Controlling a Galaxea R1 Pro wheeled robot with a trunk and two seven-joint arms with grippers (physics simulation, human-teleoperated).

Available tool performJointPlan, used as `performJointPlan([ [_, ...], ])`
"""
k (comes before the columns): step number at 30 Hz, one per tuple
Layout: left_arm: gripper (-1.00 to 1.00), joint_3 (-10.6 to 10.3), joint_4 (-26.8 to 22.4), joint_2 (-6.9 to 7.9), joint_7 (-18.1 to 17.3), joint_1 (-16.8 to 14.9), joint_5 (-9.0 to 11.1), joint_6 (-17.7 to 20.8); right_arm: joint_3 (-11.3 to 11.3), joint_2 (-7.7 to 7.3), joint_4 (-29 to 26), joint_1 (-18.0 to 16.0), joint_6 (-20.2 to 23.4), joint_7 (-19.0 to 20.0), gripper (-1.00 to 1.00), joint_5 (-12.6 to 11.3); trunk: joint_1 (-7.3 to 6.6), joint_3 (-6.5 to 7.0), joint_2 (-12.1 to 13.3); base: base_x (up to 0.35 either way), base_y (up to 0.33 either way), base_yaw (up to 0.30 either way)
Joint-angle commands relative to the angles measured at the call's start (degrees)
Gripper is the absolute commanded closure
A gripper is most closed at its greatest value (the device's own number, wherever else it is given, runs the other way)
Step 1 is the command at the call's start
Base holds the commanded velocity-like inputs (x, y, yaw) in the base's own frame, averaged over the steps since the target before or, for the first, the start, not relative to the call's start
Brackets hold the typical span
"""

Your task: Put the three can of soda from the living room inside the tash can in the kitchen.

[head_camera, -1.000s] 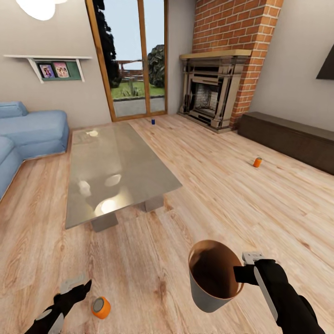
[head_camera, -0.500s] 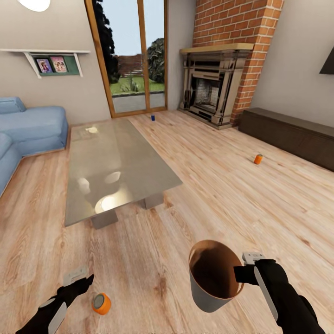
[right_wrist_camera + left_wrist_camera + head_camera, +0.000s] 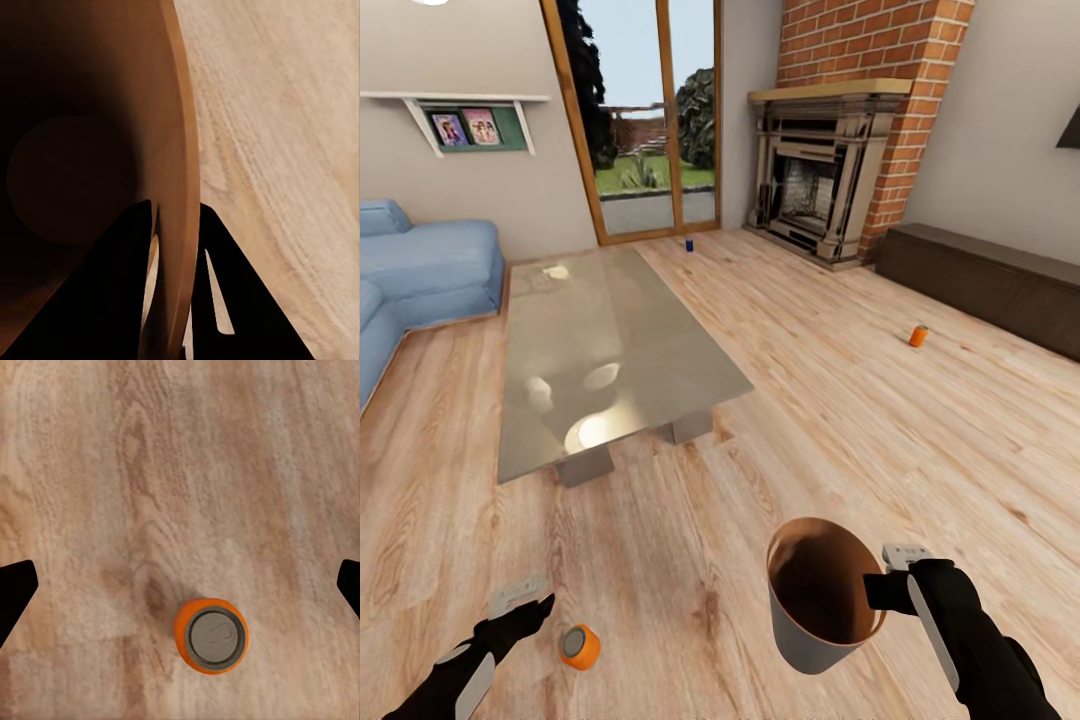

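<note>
An orange soda can [image 3: 579,646] stands upright on the wood floor at the near left; from above its grey top [image 3: 214,634] shows. My left gripper [image 3: 525,604] hovers just left of it, open, with fingertips [image 3: 16,592] wide apart at the edges of the left wrist view. A second orange can [image 3: 918,336] stands on the floor at the right. The blue can [image 3: 689,243] is far off by the glass door. My right gripper [image 3: 882,585] is shut on the rim of the trash can [image 3: 818,592], grey outside and brown inside [image 3: 82,172], held above the floor.
A low stone-topped table [image 3: 605,350] stands ahead at the left. The blue sofa [image 3: 420,275] is at the far left. A brick fireplace [image 3: 820,190] and a dark low cabinet [image 3: 990,285] line the right wall. Open floor lies between table and cabinet.
The whole view has shifted, so the camera moved. My left gripper has drawn back a little from the near orange can. The right gripper and trash can keep their place.
</note>
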Motion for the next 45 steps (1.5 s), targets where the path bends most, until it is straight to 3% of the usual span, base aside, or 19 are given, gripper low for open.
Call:
performJointPlan([
  [1,-1.0,0.0,0.0,0.04,0.0,0.0,0.0,0.0,0.0,0.0,0.0,0.0,0.0,0.3,1.0,-1.1,0.0,-0.09,0.0,0.0,0.0,0.0],
  [13,-1.0,0.0,0.2,0.11,-0.1,0.0,0.0,-3.7,0.0,-0.01,-0.1,0.0,0.0,0.3,1.0,-1.1,0.0,-0.39,0.0,0.0,0.0,0.0],
  [30,-1.0,0.0,0.2,0.12,-0.1,0.0,0.0,-4.4,-0.2,-0.35,-1.3,0.0,0.0,0.3,1.0,-1.2,0.0,-0.39,0.0,0.029,0.0,0.0],
  [34,-1.0,0.0,0.2,0.12,-0.1,0.0,0.0,-7.0,-0.2,-0.35,-1.3,0.0,0.0,0.3,1.0,-1.2,0.0,-0.39,0.0,0.029,0.0,0.0],
  [45,-1.0,-0.1,0.2,0.11,-0.1,0.0,0.0,-7.7,-0.2,-0.35,-1.3,0.0,0.0,0.3,1.0,-1.2,0.0,-1.12,0.0,0.002,0.0,0.0],
])
